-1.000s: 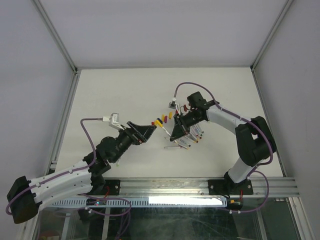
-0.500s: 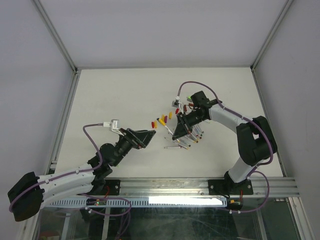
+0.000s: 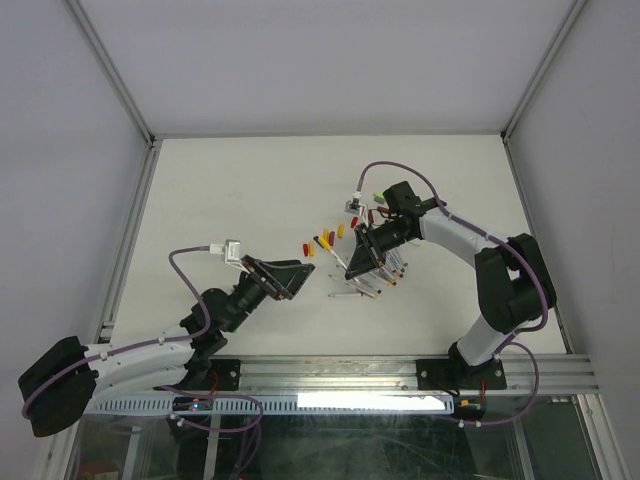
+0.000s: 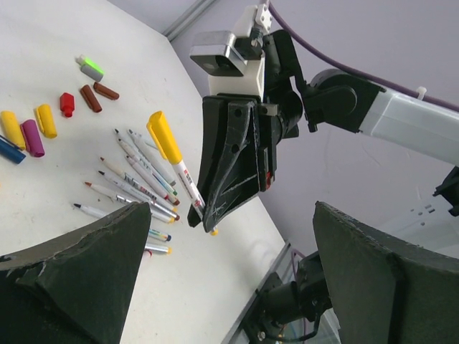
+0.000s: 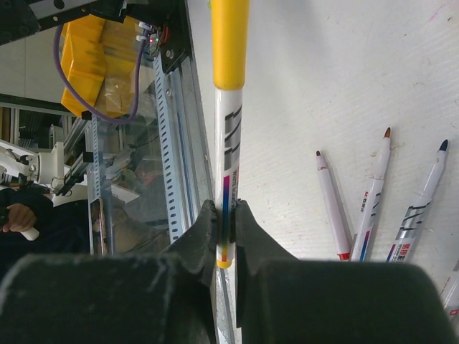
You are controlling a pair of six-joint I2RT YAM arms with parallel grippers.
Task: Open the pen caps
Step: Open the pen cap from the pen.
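1. Our right gripper (image 5: 224, 223) is clamped tight on the tail end of a pen (image 5: 228, 143), its jaws pinching the white barrel.
2. At the far end of that pen sits the yellow cap (image 4: 163, 135). It is on the pen and looks to be held off the table (image 3: 230, 190), pointing out toward our left side.
3. Our left gripper (image 3: 293, 272) is spread wide and carries nothing, well apart from the cap.
4. The step in hand, we judge, is to bring the left gripper around the cap alone, never the barrel. We close square on it, then pull straight along the pen while the right holds firm. A sideways tug could twist the barrel out of that thin pinch.
5. Further out, loose caps (image 4: 44, 120) in yellow, purple, red, dark red and green lie near a row of bare pens (image 4: 136, 190). Most of the job looks done.
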